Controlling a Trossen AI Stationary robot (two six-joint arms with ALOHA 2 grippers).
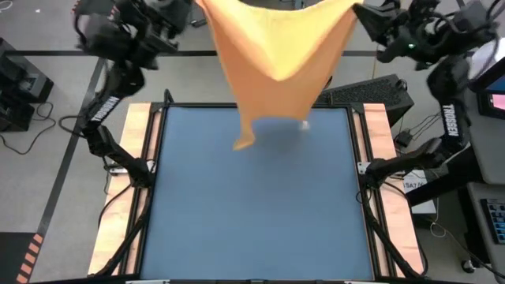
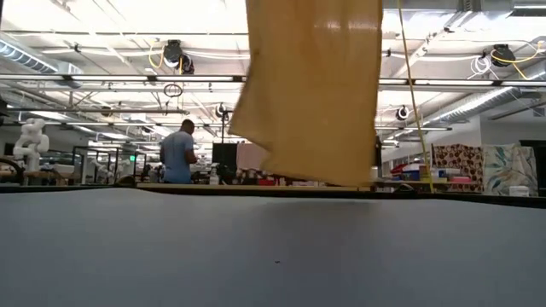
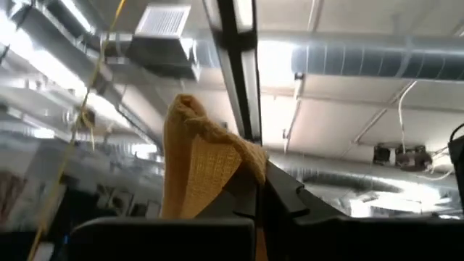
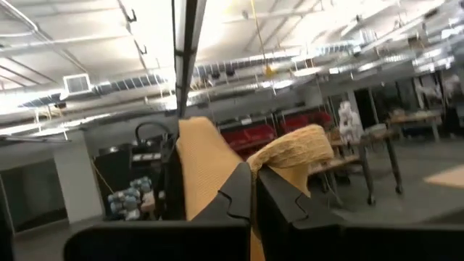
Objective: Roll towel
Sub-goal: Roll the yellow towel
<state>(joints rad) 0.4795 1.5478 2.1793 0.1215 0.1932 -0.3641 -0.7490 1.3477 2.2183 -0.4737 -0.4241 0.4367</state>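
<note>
The orange-yellow towel [image 1: 276,47] hangs spread between my two grippers, high over the table's far edge. It narrows to a low corner [image 1: 245,142], and a small white tag [image 1: 304,124] sits at its lower edge. In the low view the towel [image 2: 316,94] hangs as a broad sheet, its lower edge [image 2: 324,181] seemingly clear of the blue table top [image 1: 260,213]. My left gripper [image 1: 196,8] is shut on the towel's upper left corner. My right gripper [image 1: 359,14] is shut on its upper right corner. My left gripper pinches the towel's upper corner [image 3: 239,163] between its two shut fingers [image 3: 279,192]. A bunched tuft of cloth [image 3: 192,119] sticks out past the fingertips. The towel is lifted and hangs below the gripper. My right gripper pinches the towel's other upper corner [image 4: 272,163] between its two shut fingers [image 4: 235,192]. A bunched fold [image 4: 297,141] sticks out past the fingertips, and the cloth [image 4: 203,167] falls away beside them. The towel is lifted and hangs below.
Wooden strips [image 1: 134,158] border the blue top on the left and right. A dark keyboard [image 1: 371,88] lies off to the right of the table. A person [image 2: 177,153] stands in the room behind the table.
</note>
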